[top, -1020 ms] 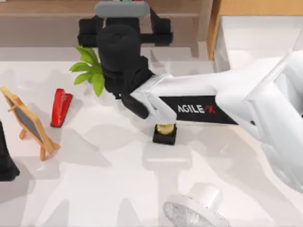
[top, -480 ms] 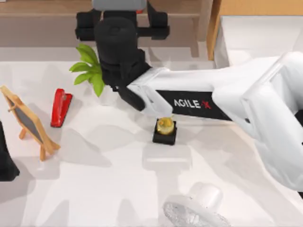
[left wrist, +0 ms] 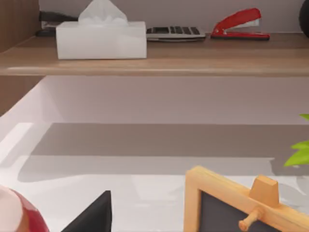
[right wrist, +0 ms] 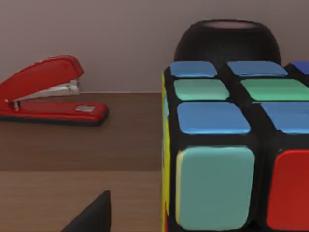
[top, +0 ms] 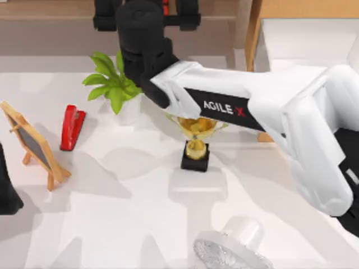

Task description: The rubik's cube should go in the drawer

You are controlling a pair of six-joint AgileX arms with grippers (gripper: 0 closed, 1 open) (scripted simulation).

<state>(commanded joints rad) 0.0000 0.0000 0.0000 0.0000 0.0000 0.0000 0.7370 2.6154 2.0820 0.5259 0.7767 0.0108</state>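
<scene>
Reach step: right gripper [top: 147,8] over shelf [right wrist: 72,145], close on rubik's cube [right wrist: 227,145], finger state can't tell; next grasp, carry to drawer [top: 303,39].

Top view looking down, both wrist views level, facing the shelf [left wrist: 159,60]

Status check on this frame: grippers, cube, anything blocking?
Right gripper at the shelf, fingers unclear. Rubik's cube on the shelf, close before its wrist camera. Left arm parked at table's left. Trophy stands under the right arm.
</scene>
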